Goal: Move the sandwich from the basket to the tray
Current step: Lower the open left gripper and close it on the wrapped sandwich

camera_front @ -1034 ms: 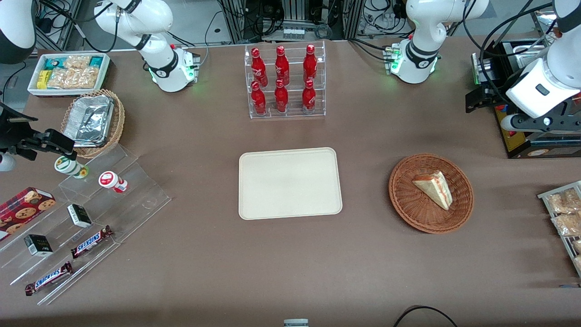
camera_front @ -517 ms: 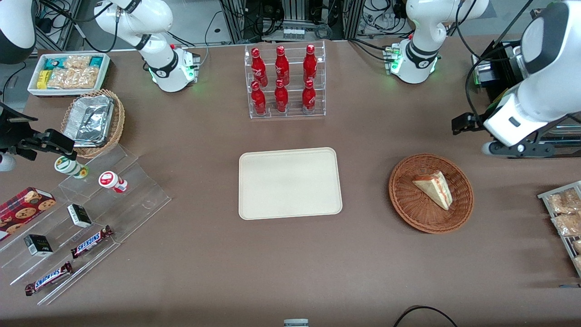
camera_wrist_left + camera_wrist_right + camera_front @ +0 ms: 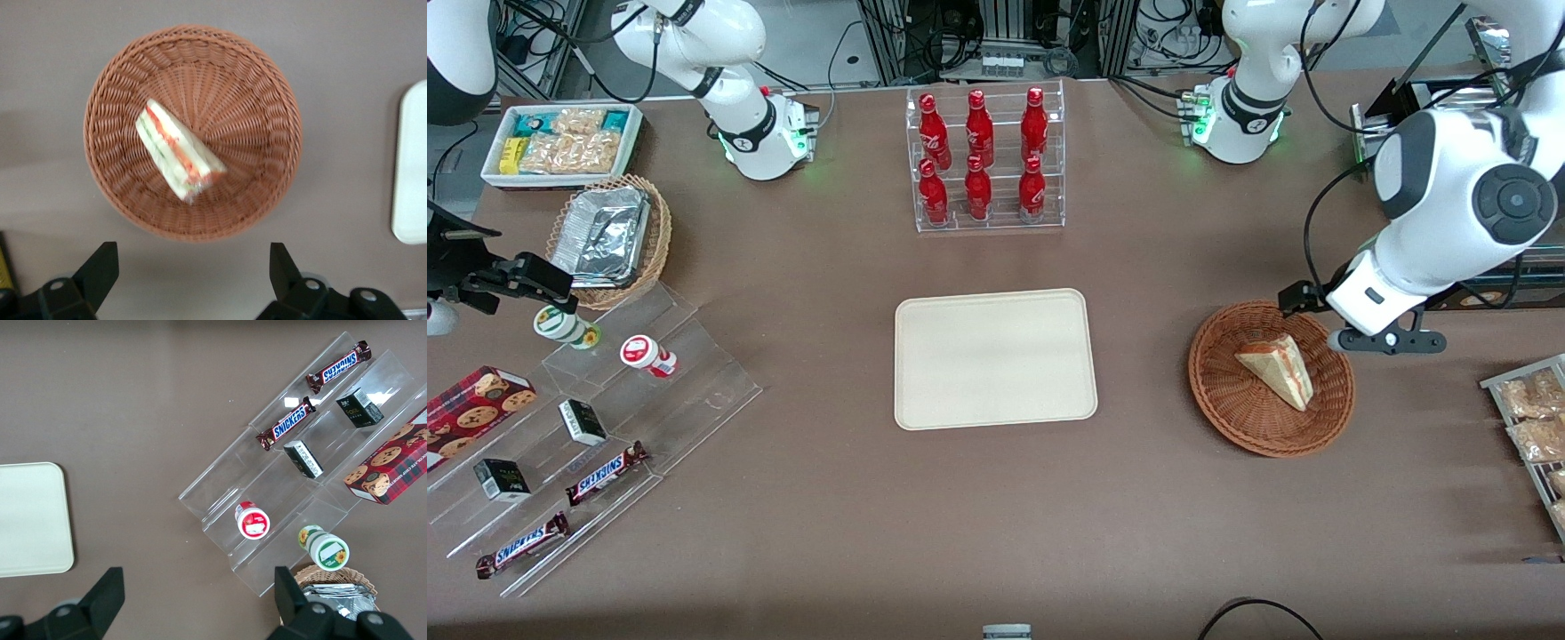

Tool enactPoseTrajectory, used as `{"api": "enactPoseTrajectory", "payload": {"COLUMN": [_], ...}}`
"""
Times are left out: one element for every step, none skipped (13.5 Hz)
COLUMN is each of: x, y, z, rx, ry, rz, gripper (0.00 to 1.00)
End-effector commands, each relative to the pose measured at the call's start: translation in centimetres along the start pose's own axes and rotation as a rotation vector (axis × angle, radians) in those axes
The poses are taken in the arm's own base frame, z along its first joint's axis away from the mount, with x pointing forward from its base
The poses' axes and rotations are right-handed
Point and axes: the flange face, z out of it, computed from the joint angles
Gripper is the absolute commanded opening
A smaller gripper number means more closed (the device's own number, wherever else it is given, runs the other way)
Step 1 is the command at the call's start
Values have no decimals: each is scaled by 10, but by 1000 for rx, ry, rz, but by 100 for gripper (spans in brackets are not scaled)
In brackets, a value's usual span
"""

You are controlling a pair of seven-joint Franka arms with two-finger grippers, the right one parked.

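Tool point(image 3: 192, 248): hung in the air over the edge of the basket point(image 3: 1227, 400), at the part of the rim farther from the front camera and toward the working arm's end of the bench point(image 3: 1138, 498). Stood spread wide, both dark fingers point(image 3: 100, 267) well apart, with nothing between them. Touched neither the basket nor anything in it.

Inside the basket: lay the sandwich point(image 3: 1276, 369), a pale triangular wedge resting on the woven floor a little off the basket's centre, toward the working arm's end. Showed its red, pink and green filling along the long cut edge. Sat clear of the tool, lower than the fingers and apart from them.

Beside the basket, toward the parked arm's end: rested the tray point(image 3: 996, 360), cream-beige and flat on the bench, well apart from the basket's rim, about as near to the front camera as the basket.

Farther from the front camera than the basket, and toward the parked arm's end: stood a clear rack of red bottles point(image 3: 985, 160), upright in two rows.

Near the basket, toward the working arm's end: lay packaged snacks point(image 3: 1529, 418) at the bench edge.

Well away from the basket, toward the parked arm's end: sat a clear stepped shelf point(image 3: 605, 418) with candy bars and small boxes.
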Motion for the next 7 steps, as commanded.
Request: {"api": "enactPoseTrajectory", "payload": {"x": [0,2,3,6,6,7,8], "y": [-11,-12,-12,-12,-12,-12,-12], "z": [30,42,48,55,57,59,64], "rx": [5,1,-2,-5,-7,-11,-19], "ry": [44,50,53,49,47,48,41], "rz": [-54,-132,-201,-279,-353,-461,-593], "gripper": [100,100,100,100,100,100,100]}}
